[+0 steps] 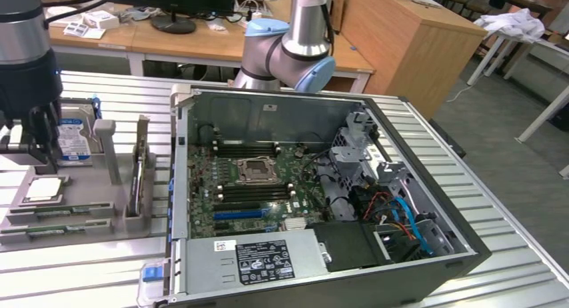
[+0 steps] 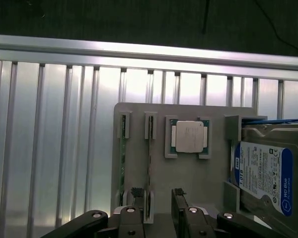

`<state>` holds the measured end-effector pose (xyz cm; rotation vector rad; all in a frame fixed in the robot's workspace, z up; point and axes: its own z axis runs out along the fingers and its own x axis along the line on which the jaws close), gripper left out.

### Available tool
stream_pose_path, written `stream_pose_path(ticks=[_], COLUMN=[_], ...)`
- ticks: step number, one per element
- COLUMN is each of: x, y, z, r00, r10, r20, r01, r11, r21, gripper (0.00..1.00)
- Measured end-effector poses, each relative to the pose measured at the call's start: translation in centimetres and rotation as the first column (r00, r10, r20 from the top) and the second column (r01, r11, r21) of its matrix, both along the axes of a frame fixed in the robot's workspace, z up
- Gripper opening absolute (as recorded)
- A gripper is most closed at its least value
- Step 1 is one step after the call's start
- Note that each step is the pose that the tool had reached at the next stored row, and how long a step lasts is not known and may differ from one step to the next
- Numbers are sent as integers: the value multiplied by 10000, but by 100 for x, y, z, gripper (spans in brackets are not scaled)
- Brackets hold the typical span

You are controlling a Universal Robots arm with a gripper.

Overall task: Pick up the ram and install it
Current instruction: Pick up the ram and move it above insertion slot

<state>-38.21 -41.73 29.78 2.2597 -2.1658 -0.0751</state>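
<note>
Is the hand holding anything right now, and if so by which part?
Nothing is held. The hand is open above a ram stick, which sits in its grey tray.

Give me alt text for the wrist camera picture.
The open gripper hangs over a grey holder on a slatted table, lined up with one of two ram sticks. The holder also carries a silver processor chip and a blue-labelled hard drive.

The hand (image 2: 157,193) hides neither end of the ram (image 2: 149,168).
</note>
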Motion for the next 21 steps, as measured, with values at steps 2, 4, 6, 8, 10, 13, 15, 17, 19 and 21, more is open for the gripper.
stream_pose_path(ticks=[2,4,6,8,10,13,15,17,19,21], x=[0,0,0,0,0,0,0,0,0,0], y=[0,0,0,0,0,0,0,0,0,0], z=[-26,-53,-77,-102,-128,-165,-190,-214,-237,-259], r00=[10000,10000,10000,10000,10000,10000,10000,10000,10000,10000], r10=[0,0,0,0,0,0,0,0,0,0], r20=[0,1,0,0,0,-1,0,1,0,0], r01=[0,0,0,0,0,0,0,0,0,0], r11=[10000,10000,10000,10000,10000,10000,10000,10000,10000,10000], r21=[1,4,5,6,8,10,12,15,16,19], gripper=[36,36,36,36,36,36,36,36,36,36])
